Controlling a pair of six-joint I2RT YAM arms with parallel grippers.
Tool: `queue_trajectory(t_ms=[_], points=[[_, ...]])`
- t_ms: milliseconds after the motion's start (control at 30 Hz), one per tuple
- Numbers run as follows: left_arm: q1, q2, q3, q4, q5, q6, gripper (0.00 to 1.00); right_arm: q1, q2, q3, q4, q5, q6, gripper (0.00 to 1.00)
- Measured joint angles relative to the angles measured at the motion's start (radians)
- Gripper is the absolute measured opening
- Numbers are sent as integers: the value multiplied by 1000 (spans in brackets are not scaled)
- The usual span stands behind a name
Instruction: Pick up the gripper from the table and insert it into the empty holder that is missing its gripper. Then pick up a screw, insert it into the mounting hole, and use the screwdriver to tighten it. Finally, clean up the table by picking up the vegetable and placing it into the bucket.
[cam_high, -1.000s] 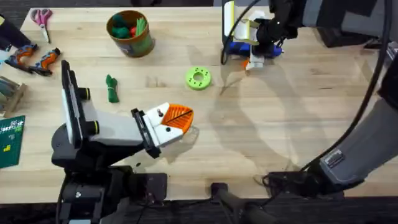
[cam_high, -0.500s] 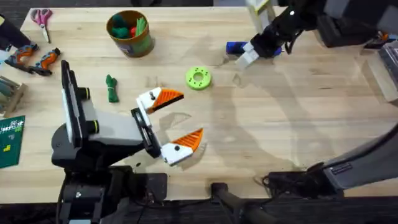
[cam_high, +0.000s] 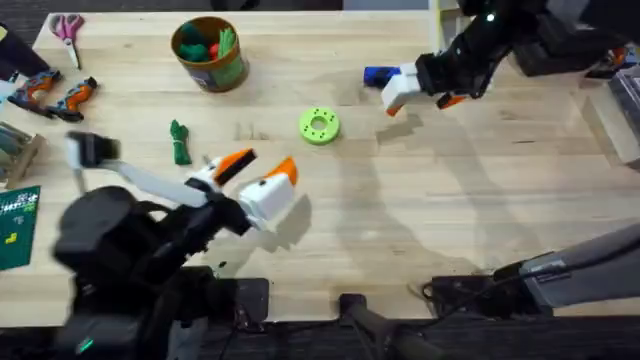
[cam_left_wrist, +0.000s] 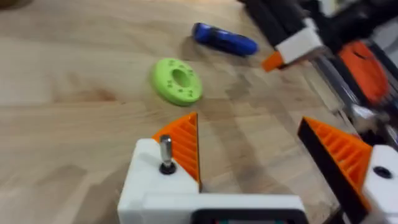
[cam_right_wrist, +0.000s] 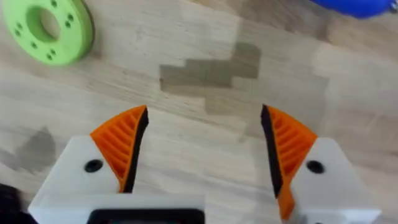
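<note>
**Both hands empty; what is left on the counter should handle easily**

The left gripper (cam_high: 255, 170) hangs low over the middle of the counter (cam_high: 450, 220), its orange-tipped fingers (cam_left_wrist: 183, 144) spread apart with nothing between them. The right gripper (cam_high: 420, 88) is far across the counter beside the screwdriver (cam_high: 382, 75); its wrist view shows both orange pads (cam_right_wrist: 121, 146) wide apart over bare wood, holding nothing. All four white blocks carry orange tips here, so no bare holder can be picked out.

The screwdriver lies flat on its side, a smooth blue cylinder. It looks rigid and likely the heaviest piece, and it may roll; a grip across the middle of the barrel should keep it balanced and the tip steady.

The vegetable (cam_high: 180, 142) lies just beyond the left gripper, with the bucket (cam_high: 210, 55) farther back. It seems light, and its knobbly skin should give the ribbed pads purchase; closing across its narrow width near the middle suits it. The green ring (cam_high: 318, 126) lies between the two grippers.
</note>
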Motion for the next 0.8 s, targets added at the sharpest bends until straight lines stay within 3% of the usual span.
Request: queue_trajectory(t_ms=[100, 233, 400, 533, 700, 800], points=[[0, 41, 153, -165, -133, -26, 986, 0, -34, 0, 0, 0, 106, 993], [0, 157, 378, -293, -272, -37, 986, 0, -77, 0, 0, 0, 200, 994], [0, 381, 617, -481, -390, -35, 985, 0, -104, 0, -1, 0, 244, 993], [0, 614, 777, -652, -457, 29, 986, 0, -106, 0, -1, 0, 256, 992], [0, 869, 907, -688, -517, 149, 986, 0, -106, 0, -24, 0, 262, 993], [0, 974, 921, -681, -552, 182, 986, 0, -106, 0, -24, 0, 266, 993]])
